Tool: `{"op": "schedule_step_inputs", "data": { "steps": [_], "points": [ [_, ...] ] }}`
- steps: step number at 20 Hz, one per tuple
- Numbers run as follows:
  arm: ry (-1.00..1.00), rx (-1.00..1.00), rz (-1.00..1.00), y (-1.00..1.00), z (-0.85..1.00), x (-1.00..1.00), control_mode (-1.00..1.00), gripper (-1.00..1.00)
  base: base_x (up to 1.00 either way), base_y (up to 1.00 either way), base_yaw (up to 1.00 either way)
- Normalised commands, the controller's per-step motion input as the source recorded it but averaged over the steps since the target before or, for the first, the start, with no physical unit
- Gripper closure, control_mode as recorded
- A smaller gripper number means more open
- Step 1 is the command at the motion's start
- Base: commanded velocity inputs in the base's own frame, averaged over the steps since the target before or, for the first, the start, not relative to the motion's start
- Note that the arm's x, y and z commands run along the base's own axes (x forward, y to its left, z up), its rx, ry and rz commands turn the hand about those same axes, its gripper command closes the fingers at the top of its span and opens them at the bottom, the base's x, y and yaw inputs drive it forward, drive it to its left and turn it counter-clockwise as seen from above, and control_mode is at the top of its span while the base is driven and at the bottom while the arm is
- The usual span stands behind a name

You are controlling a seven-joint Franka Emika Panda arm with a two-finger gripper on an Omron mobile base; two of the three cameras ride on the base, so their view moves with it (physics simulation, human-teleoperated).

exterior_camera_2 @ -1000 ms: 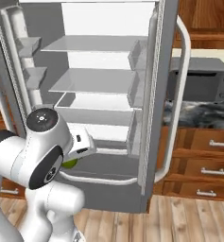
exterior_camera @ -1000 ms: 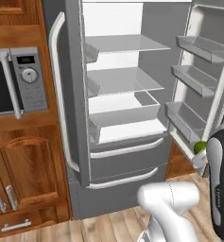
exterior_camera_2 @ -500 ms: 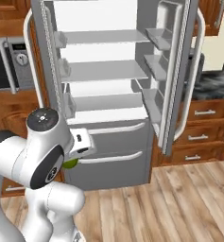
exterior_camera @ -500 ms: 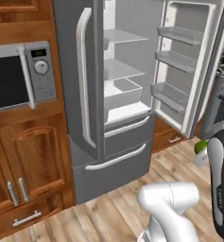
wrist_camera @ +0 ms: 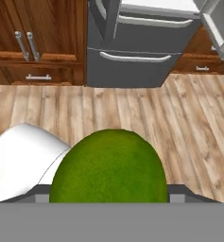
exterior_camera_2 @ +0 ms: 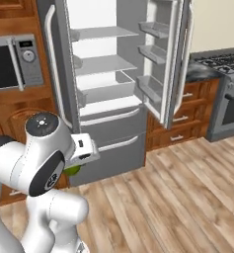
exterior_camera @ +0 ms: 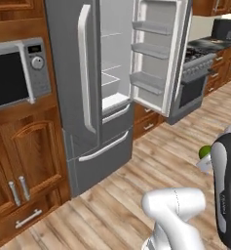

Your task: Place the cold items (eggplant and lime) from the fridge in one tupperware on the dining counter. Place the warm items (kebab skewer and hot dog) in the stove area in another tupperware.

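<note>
Lime [wrist_camera: 108, 166]: a smooth yellow-green ball was seen large and close at the bottom of the hand view, seated at the tool, over wood-plank floor [wrist_camera: 179, 123]. In the left base view it [exterior_camera: 204, 152] was glimpsed beside the dark forearm at the right edge; in the right base view a green sliver [exterior_camera_2: 72, 170] was noted under the white hand.
Tool [exterior_camera_2: 84, 150]: jaws were set wide and the lime was grasped between them; the finger tips themselves were hidden by the fruit.
Fridge [exterior_camera: 68, 73]: a tall grey steel cabinet, well apart from the lime. Its right door [exterior_camera: 158, 53] was swung open, with clear bins on the inner face. White interior and glass shelves [exterior_camera_2: 96, 64] were noted. The left door was open, with a long curved pale handle [exterior_camera: 85, 73]. Two lower drawer fronts were shut.
Microwave [exterior_camera: 14, 73]: set into brown wood cabinets left of the fridge.
Stove area [exterior_camera: 195, 68]: a grey range with a black oven window and burner grates, to the right past the open door.
Worktop [exterior_camera_2: 200, 71]: a dark top over wood drawers, between fridge and range.
</note>
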Motion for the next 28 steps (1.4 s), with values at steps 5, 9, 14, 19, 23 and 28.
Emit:
{"op": "schedule_step_inputs", "data": {
  "steps": [5, 9, 14, 19, 23, 28],
  "points": [
    [0.00, 0.00, 0.00, 0.00, 0.00, 0.00, 1.00, 1.00, -0.93, 0.08, -0.55],
    [0.00, 0.00, 0.00, 0.00, 0.00, 0.00, 1.00, 1.00, -0.90, 0.00, -0.53],
    [0.00, 0.00, 0.00, 0.00, 0.00, 0.00, 1.00, 1.00, -0.91, 0.00, -0.55],
    [0.00, 0.00, 0.00, 0.00, 0.00, 0.00, 1.00, 1.00, -0.95, 0.00, -0.56],
    [0.00, 0.00, 0.00, 0.00, 0.00, 0.00, 1.00, 1.00, -0.63, -0.02, -0.46],
    [0.00, 0.00, 0.00, 0.00, 0.00, 0.00, 1.00, 1.00, 0.00, -0.55, -0.22]
  ]
}}
